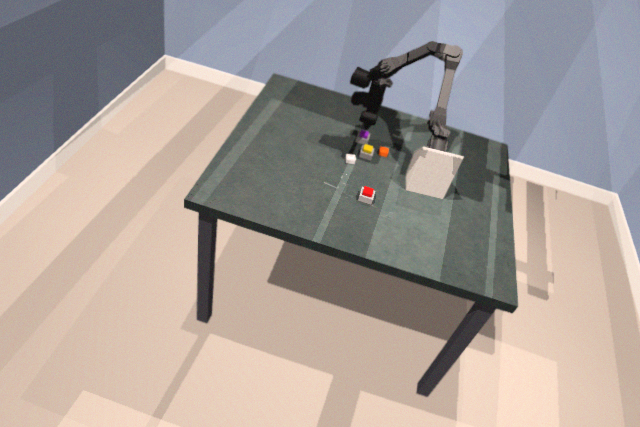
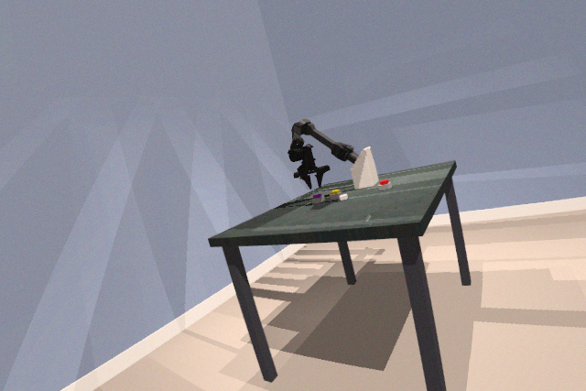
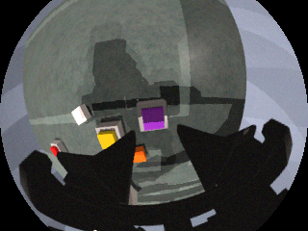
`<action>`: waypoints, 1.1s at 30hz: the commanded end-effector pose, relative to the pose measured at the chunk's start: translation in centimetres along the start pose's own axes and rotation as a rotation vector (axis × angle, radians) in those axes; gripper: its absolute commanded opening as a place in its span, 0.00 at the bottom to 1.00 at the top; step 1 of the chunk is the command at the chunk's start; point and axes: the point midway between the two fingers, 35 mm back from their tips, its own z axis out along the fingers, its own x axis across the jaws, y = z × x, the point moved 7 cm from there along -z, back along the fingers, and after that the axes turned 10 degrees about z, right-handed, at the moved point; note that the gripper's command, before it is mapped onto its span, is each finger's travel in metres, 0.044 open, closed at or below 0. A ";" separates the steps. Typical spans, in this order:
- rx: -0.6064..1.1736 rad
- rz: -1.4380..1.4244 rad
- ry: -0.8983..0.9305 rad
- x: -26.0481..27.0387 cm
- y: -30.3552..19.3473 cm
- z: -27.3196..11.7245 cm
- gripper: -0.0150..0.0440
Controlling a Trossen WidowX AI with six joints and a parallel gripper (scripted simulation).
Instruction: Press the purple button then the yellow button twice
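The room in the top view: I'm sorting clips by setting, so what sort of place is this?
Probably a bare test room: one dark table carrying a robot arm, coloured push-buttons like the red button, plain walls.

White wedge (image 1: 432,173); dark table (image 1: 289,215)
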 end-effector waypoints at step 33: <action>-0.005 -0.003 0.004 0.1 0.0 3.4 0.29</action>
